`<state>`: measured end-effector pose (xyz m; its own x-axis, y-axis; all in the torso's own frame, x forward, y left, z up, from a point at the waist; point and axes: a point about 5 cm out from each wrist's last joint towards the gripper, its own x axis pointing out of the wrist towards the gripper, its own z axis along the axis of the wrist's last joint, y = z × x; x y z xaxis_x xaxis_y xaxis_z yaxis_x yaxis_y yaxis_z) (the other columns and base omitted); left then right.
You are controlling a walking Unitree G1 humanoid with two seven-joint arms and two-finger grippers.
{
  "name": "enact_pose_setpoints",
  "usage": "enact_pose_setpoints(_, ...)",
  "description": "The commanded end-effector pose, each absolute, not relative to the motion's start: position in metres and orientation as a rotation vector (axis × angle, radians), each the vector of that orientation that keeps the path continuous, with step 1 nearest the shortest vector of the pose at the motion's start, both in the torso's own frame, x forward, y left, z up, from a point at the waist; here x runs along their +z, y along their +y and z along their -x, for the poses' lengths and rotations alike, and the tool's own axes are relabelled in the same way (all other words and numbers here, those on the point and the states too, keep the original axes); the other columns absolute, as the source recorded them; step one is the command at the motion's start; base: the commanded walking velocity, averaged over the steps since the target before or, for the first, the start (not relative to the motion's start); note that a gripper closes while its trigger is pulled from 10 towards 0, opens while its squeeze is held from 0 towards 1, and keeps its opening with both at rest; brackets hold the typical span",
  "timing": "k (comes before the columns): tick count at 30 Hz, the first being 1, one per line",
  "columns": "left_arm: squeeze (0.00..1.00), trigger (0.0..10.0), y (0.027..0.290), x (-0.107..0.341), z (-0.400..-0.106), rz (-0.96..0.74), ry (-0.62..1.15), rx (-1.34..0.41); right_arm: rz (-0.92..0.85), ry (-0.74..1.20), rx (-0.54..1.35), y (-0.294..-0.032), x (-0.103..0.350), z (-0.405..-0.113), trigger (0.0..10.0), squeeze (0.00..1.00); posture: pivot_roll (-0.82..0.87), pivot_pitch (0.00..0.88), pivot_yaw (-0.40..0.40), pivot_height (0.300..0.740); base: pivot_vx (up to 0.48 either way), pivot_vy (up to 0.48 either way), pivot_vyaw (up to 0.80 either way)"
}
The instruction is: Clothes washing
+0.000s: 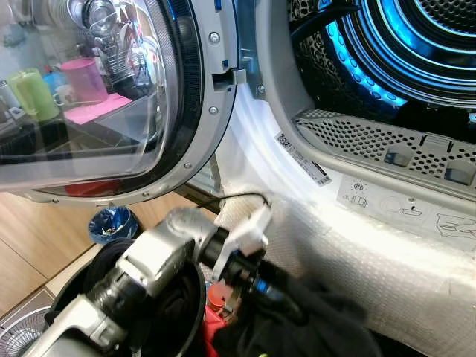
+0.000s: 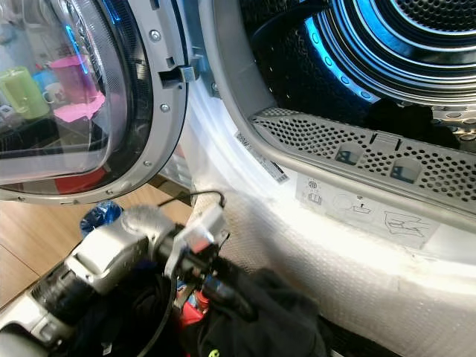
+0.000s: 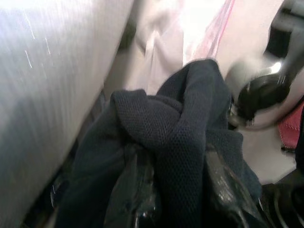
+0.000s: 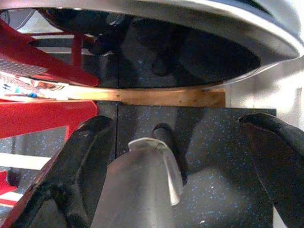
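From the head views, the left gripper [image 1: 279,294] is half buried in a dark garment [image 1: 312,323], its fingertips hidden, low in front of the washing machine [image 2: 335,245] whose drum [image 1: 394,52] glows blue beyond the open door [image 1: 97,97]. The left wrist view shows the navy knit bunched between both fingers [image 3: 221,185], pinched. In the right wrist view the right gripper [image 4: 185,156] hangs spread wide (nothing between) over dark speckled floor [image 4: 213,142].
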<state>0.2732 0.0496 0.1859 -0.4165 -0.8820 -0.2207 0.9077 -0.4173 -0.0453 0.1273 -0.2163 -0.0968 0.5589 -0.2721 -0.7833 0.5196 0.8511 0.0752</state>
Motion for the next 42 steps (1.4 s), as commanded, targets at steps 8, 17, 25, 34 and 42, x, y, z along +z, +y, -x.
enact_pose_setpoints(8, 0.00, 0.0, 0.068, 0.173, -0.278, -0.200, 0.218, -1.856, -0.192, 0.733, -0.263, -0.244, -0.084, -0.118, 10.0, 0.00, 0.04, 0.072, 0.102, 0.740, 0.000, 0.000, 0.00)
enact_pose_setpoints(17, 0.00, 0.0, 0.077, 0.174, -0.276, -0.148, 0.235, -1.838, -0.197, 0.487, 0.226, -0.259, -0.036, -0.090, 10.0, 0.00, 0.03, 0.061, 0.093, 0.740, 0.000, 0.000, 0.00)
enact_pose_setpoints(25, 0.00, 0.0, 0.075, 0.176, -0.274, -0.114, 0.244, -1.856, -0.311, 0.303, 0.411, -0.254, 0.017, -0.076, 10.0, 1.00, 0.02, 0.074, 0.099, 0.740, 0.000, 0.000, 0.00)
enact_pose_setpoints(34, 0.00, 0.0, 0.050, 0.176, -0.268, -0.018, 0.226, -1.900, -0.356, 0.260, 0.697, -0.208, 0.045, -0.082, 10.0, 0.00, 0.01, 0.090, 0.113, 0.740, 0.000, 0.000, 0.00)
enact_pose_setpoints(42, 0.00, 0.0, 0.039, 0.181, -0.265, 0.034, 0.206, -1.920, -0.343, 0.288, 0.773, -0.196, 0.046, -0.076, 10.0, 0.76, 0.00, 0.099, 0.120, 0.740, 0.000, 0.000, 0.00)
